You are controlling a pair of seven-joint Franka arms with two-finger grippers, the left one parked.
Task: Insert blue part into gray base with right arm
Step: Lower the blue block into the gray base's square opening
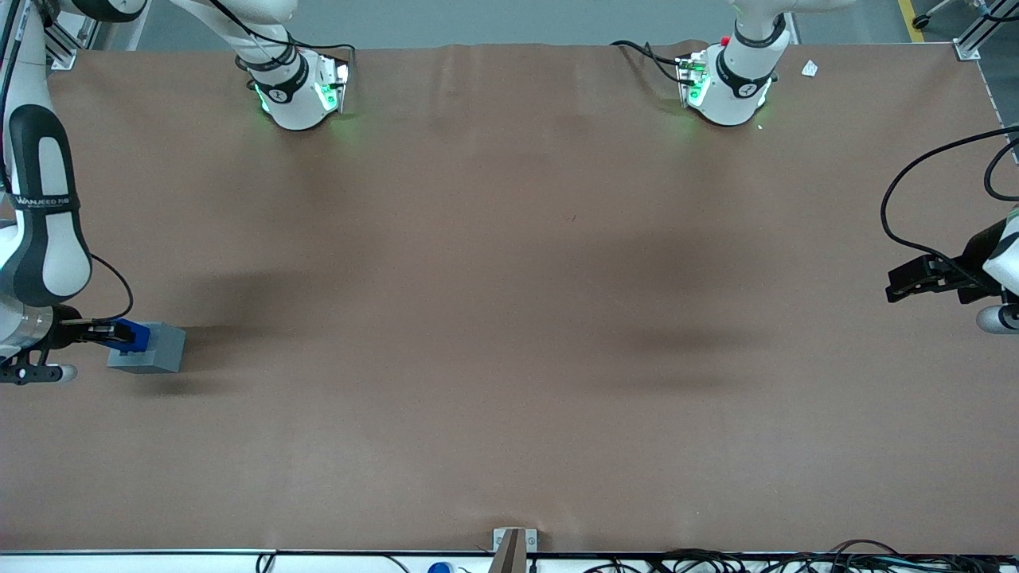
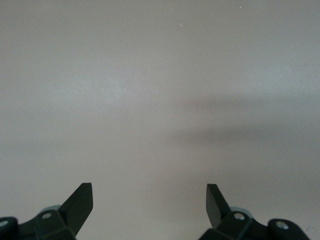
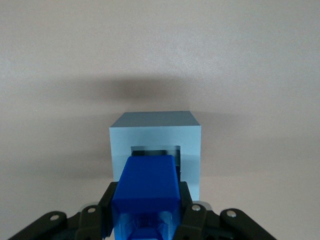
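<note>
Brown paper covers the table (image 1: 509,318), and the gray base (image 1: 150,348) serves as the landmark for everything else. It sits on that paper toward the working arm's end of the table, resting flat, a light gray box with its shadow stretching across the surface beside it.

In the right wrist view the gray base (image 3: 156,145) shows a square recess in the face turned toward the camera, with a dark gap visible inside its rim. The blue part (image 3: 147,192) is directly in front of that recess, lined up with it, and its leading end overlaps the recess rim; whether it has actually entered the opening cannot be told. In the front view the blue part (image 1: 132,335) appears at the edge of the gray base that faces the working arm, overlapping the box's upper edge.

The gripper (image 3: 146,212) of the right arm is clamped on the blue part, one black finger (image 3: 111,205) pressed against each flank of the block. In the front view the gripper (image 1: 107,333) sits just beside the gray base, reaching down toward it, with the right arm (image 1: 40,215) rising above it at the table's edge, its white shell banded by a black strap with white lettering.

A black cable (image 1: 119,290) loops from the arm down toward the wrist, near the gray base.
</note>
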